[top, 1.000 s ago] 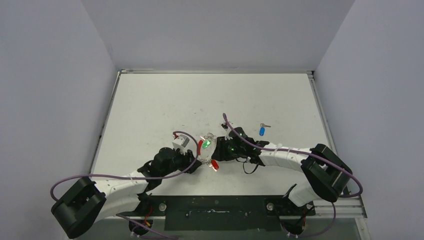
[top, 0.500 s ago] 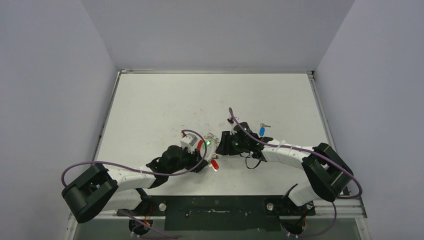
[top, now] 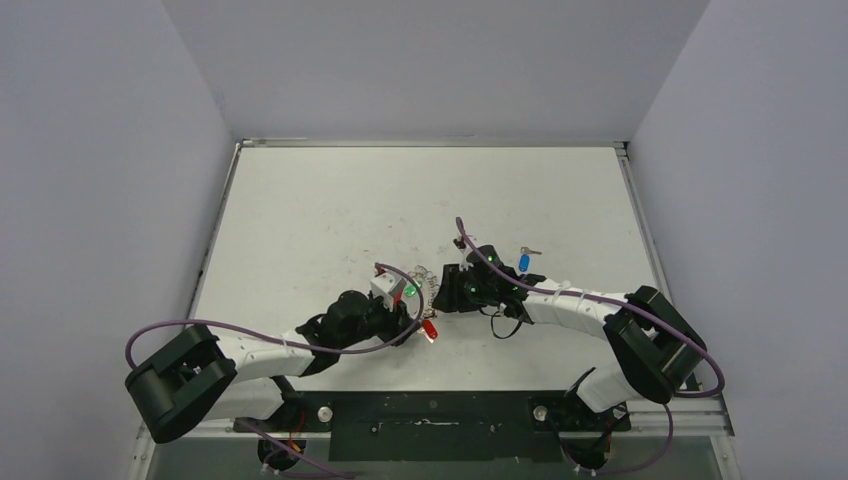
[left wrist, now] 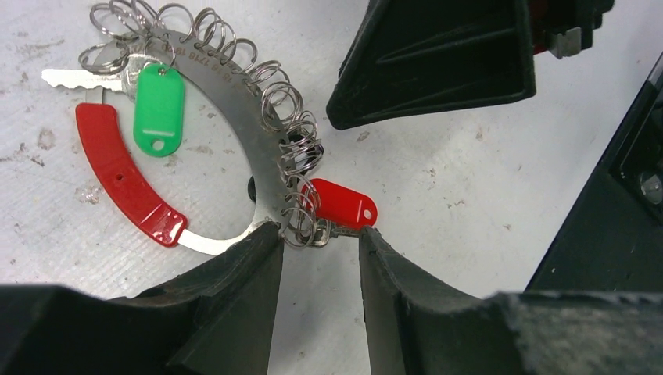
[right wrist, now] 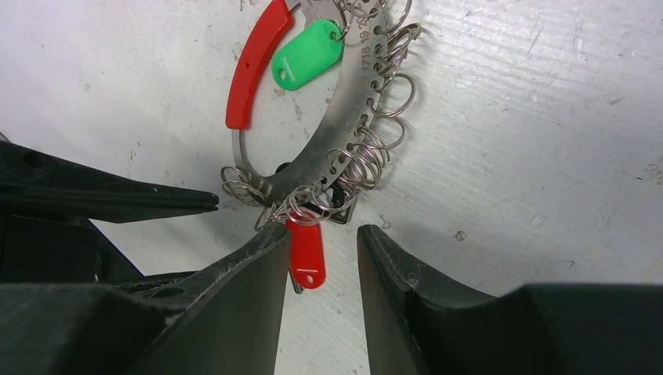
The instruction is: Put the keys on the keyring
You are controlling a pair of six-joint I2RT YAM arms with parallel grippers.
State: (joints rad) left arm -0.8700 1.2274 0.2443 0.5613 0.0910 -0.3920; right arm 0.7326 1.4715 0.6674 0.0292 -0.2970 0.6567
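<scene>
The keyring point(left wrist: 260, 148) lies flat on the table: a silvery band with many small wire loops and a red curved section point(left wrist: 117, 176). It also shows in the right wrist view point(right wrist: 348, 117) and the top view point(top: 420, 283). The green key point(left wrist: 159, 109) hangs on it, as does the red-headed key point(left wrist: 342, 205). The blue key point(top: 524, 262) lies alone on the table, behind the right arm. My left gripper point(left wrist: 317, 234) is open, its tips touching the ring's lower end. My right gripper point(right wrist: 322, 230) is open at the ring's right side.
The two grippers face each other closely across the ring; the right gripper's black finger point(left wrist: 438, 58) fills the upper left wrist view. Purple cables point(top: 300, 350) trail along both arms. The table's raised edges point(top: 430, 143) run at the back and sides.
My left arm has reached forward and right to the ring's lower end. My right gripper has shifted slightly forward and right to the ring's right side. The blue key has not moved.
</scene>
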